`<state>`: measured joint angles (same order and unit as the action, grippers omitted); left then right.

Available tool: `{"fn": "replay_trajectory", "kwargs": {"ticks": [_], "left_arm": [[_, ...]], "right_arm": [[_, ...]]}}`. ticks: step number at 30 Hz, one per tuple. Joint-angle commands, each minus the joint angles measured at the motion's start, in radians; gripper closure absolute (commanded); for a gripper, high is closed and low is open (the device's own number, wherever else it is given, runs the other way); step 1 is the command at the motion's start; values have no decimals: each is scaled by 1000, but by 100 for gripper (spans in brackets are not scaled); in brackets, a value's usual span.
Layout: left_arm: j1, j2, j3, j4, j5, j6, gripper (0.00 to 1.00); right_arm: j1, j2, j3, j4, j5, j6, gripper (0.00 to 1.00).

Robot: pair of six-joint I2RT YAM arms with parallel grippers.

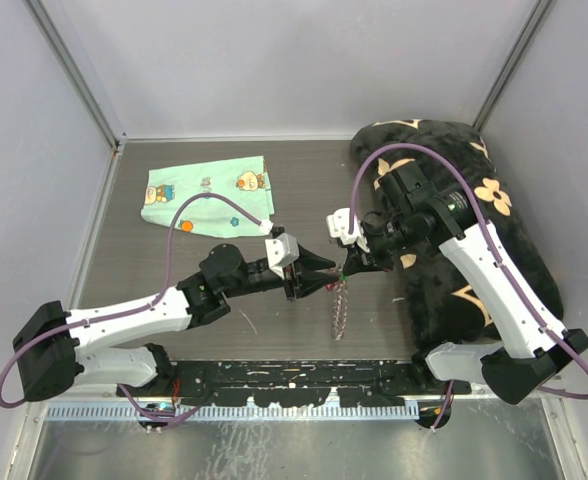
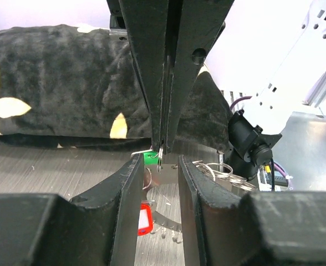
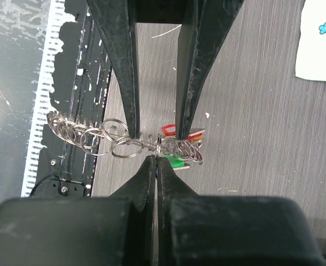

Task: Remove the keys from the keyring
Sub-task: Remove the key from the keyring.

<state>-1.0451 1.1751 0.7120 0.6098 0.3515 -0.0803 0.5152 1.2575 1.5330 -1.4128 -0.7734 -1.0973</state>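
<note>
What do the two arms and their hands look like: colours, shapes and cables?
Both the left arm and the right arm have white links, black joints and black bases. A purple cable loops along each. The left hand and the right hand are black, each with two long tapering fingers.

One left tool [image 2: 159, 164], one right tool [image 3: 155, 159], one keyring [image 1: 339, 312], keys [image 3: 179, 147] bunched, count unclear, one printed cloth [image 1: 209, 195], one black blanket [image 1: 474, 220].

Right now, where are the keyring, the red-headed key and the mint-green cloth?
keyring [image 3: 116, 145], right wrist view, on the wire loops at its middle.
red-headed key [image 2: 145, 220], left wrist view, on its red plastic head.
mint-green cloth [image 1: 209, 195], top external view, on the middle of the fabric.
</note>
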Motion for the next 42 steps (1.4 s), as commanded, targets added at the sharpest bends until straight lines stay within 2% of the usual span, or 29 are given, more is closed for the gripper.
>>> {"fn": "replay_trajectory", "kwargs": {"ticks": [1,6,10,16,20,30,36,42], "left_arm": [[5,17,51,44,-2,16,68],[5,31,60,45,1,12,69],[5,40,66,49,7,3,76],[7,43,67,57,9,-12,77],[6,44,69,53,15,-16,82],[8,53,74,48,19,-23,86],[11,59,80,53,45,-42,99],[14,67,81,70,70,-79,100]], "right_arm": [[5,-9,39,14,-54,-13,99],[5,-11,36,14,-59,-16,99],[5,-13,32,14,-61,-16,99],[4,-15,30,15,-63,-18,99],[5,-15,32,14,-64,-18,99],[5,-19,26,14,-69,-20,99],[5,-21,19,14,-71,-20,99],[5,-31,9,19,-72,-20,99]]}}
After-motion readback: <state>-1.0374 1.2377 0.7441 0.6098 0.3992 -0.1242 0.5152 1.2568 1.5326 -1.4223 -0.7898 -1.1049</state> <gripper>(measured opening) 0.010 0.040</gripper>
